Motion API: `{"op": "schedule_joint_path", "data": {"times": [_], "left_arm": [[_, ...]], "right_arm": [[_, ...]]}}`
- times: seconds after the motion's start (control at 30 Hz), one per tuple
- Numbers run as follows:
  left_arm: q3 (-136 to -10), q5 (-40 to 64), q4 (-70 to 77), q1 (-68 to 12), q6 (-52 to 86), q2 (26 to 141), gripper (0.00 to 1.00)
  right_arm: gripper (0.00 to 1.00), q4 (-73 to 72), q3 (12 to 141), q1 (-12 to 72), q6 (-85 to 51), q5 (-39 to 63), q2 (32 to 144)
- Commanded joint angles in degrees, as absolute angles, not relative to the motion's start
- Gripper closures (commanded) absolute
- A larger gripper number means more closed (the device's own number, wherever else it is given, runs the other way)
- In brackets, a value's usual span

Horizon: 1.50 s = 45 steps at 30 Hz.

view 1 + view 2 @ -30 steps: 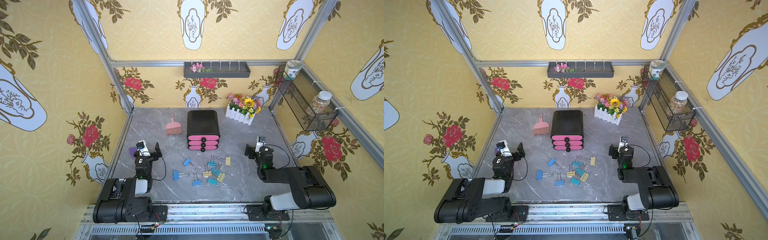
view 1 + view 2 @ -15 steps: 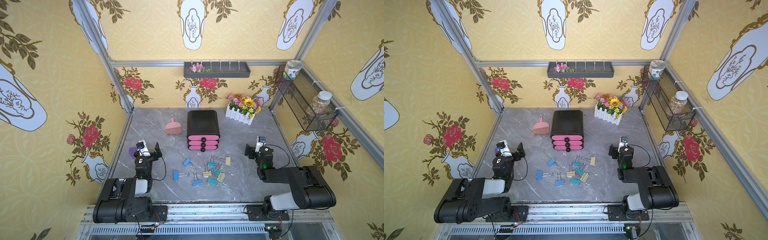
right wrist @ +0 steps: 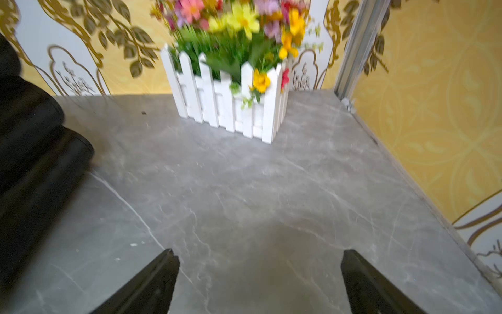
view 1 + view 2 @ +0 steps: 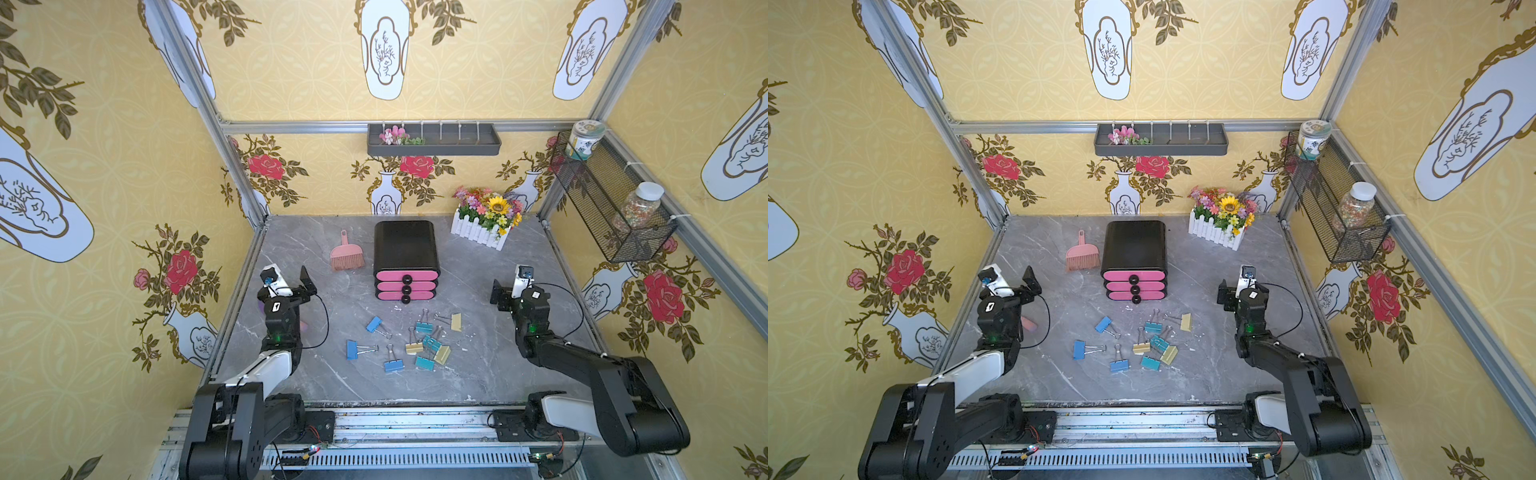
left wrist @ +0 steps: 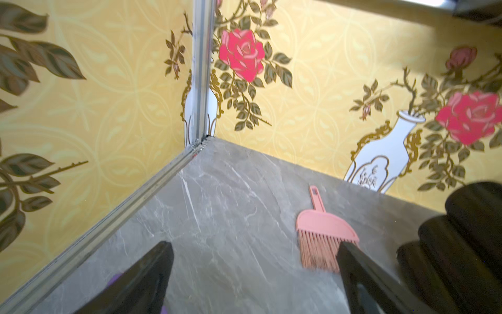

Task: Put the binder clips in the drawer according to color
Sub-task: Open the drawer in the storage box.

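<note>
Blue, teal, gold folded-metal binder clips: loose on grey marble table, 6 o'clock of black cabinet, three pink drawers shut. Left gripper, right gripper: spread, empty, rising at 10 and 2 o'clock of pile, access unobstructed.

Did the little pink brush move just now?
No. The pink brush lies in the same spot beside the drawer box as before.

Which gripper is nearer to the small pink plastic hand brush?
Left. The left gripper hangs close beside the pink plastic brush; the right gripper is beyond the black drawer unit.
</note>
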<state>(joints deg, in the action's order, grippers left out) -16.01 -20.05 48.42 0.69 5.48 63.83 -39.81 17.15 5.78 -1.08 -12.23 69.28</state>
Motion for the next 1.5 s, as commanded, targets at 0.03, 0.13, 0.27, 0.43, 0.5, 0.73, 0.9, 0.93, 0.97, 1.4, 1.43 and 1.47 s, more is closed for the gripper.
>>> {"op": "schedule_joint_path", "data": {"times": [0.03, 0.13, 0.27, 0.43, 0.5, 0.73, 0.9, 0.93, 0.97, 1.4, 1.43, 1.47], "left_arm": [[-20.5, -25.1, 33.1, 0.5, 16.2, 57.6, 0.00], [-25.5, -24.0, 22.7, 0.5, 24.8, 54.3, 0.00], [-31.3, -10.2, 12.2, 0.5, 32.7, 52.7, 0.00], [-35.5, 8.1, 5.1, -0.3, 38.3, 51.7, 0.14], [-37.8, 13.1, 0.5, -3.0, 38.9, 51.8, 0.17], [-39.0, 18.3, -3.2, -18.5, 47.2, 53.6, 0.24], [-36.5, 22.7, 3.7, -25.7, 54.7, 58.4, 0.30], [-36.3, 23.4, 4.8, -27.5, 55.5, 59.2, 0.33], [-36.1, 24.0, 6.1, -28.4, 56.2, 60.2, 0.35], [-39.9, 18.4, 11.3, -32.0, 58.0, 72.7, 0.38], [-40.1, 17.5, 11.9, -32.3, 58.1, 73.1, 0.38], [-40.3, 16.1, 12.3, -32.7, 58.2, 73.6, 0.38]], "right_arm": [[0.03, -23.4, 22.5, 8.3, -4.8, -16.7, 63.0], [0.03, -10.0, 29.6, 8.1, -14.8, -16.6, 61.6], [0.03, 2.5, 36.4, 6.1, -25.2, -9.1, 62.5], [0.06, 8.5, 40.5, 6.4, -30.7, 2.9, 63.0], [0.09, 9.2, 41.4, 7.7, -33.1, 6.9, 63.0], [0.19, 8.8, 43.3, 18.1, -39.1, 11.7, 63.8], [0.25, 8.0, 44.3, 24.1, -41.6, 10.5, 64.4], [0.25, 8.0, 44.5, 24.7, -41.7, 10.4, 64.6], [0.26, 8.0, 44.6, 25.1, -42.0, 10.3, 64.9], [0.27, 3.3, 43.9, 28.7, -43.7, 7.8, 69.1], [0.26, 3.2, 43.9, 28.7, -43.8, 7.6, 69.2], [0.26, 3.2, 44.0, 28.7, -43.8, 7.5, 69.2]]}}
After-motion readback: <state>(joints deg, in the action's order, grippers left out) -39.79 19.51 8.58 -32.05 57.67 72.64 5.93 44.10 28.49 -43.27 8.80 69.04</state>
